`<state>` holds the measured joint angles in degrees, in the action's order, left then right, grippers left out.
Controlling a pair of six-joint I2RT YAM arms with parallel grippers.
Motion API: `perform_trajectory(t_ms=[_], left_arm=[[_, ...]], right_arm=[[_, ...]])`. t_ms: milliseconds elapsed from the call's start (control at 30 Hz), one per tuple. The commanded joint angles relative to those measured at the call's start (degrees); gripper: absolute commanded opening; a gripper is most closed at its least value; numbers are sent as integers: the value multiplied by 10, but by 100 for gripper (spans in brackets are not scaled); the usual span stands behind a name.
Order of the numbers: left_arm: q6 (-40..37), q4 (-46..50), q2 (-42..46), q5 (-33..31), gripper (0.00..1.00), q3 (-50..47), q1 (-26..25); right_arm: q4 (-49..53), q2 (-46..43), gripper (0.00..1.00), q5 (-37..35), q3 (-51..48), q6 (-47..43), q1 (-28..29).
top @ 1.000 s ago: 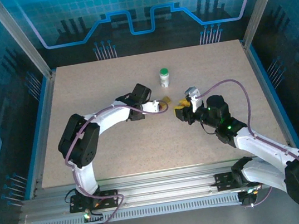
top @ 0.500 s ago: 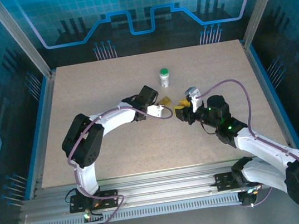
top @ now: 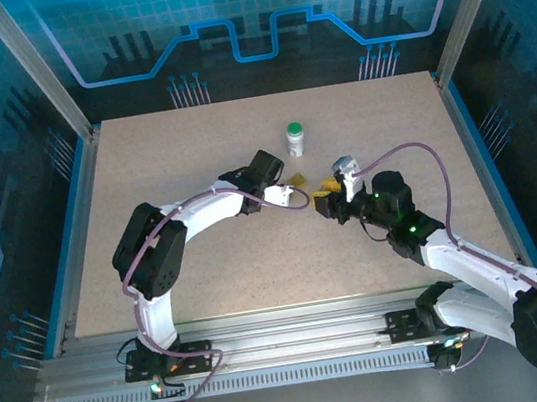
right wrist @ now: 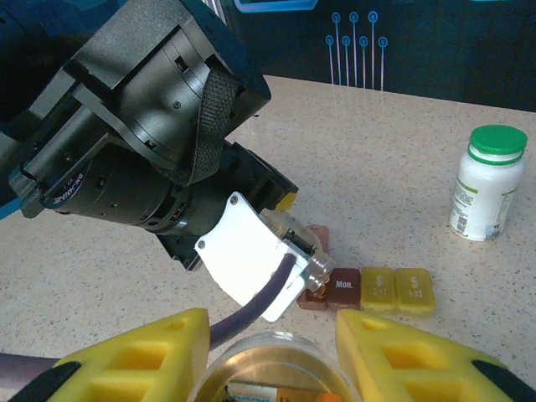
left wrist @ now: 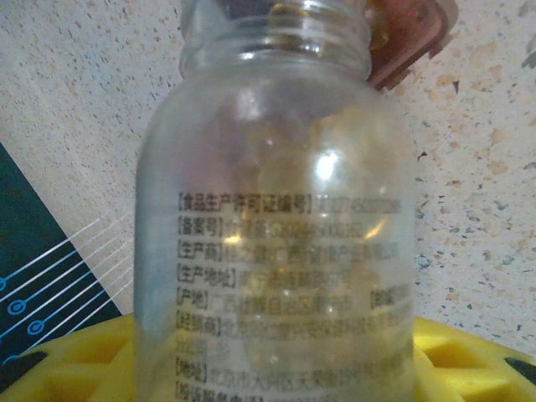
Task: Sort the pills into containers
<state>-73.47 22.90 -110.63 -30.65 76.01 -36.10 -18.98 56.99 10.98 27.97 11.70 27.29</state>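
A clear bottle (left wrist: 276, 226) is gripped by the left hand (left wrist: 268, 373). Its threaded neck points away from the hand and sits close by the pill organizer, a short row of lidded day boxes lying on the tabletop (right wrist: 402, 151) with the red-brown piece (right wrist: 343, 287) nearest the neck. Whether neck and organizer touch cannot be told. A vial (right wrist: 268, 377) is clamped in the right hand (right wrist: 270, 331), with the left wrist just ahead of it. Trouble would most likely be caused by a push: the organizer could be shoved along the tabletop, or flipped out of reach. With the 2 arms so close, the left arm's cable (right wrist: 251, 318), which runs beside the vial, could be snagged. The vial could then be tipped and its contents spilled.
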Motion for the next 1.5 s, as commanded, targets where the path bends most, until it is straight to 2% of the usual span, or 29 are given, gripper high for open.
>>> perform_trajectory(t_ms=[0,800,1000,1333,1467], left_arm=[[10,16,3,-5,0,12,4],[128,2,53,31,0,-46,16],[181,-17,76,63,0,-63,24],[271,-87,117,114,0,-118,32],[321,-158,167,159,0,-172,39]], right_arm=[[-20,0,19,6,-1,7,-8],[-19,5,20,11,2,10,-7],[-20,7,19,11,2,10,-7],[-19,10,19,14,2,10,-6],[-19,7,19,15,2,12,-5]])
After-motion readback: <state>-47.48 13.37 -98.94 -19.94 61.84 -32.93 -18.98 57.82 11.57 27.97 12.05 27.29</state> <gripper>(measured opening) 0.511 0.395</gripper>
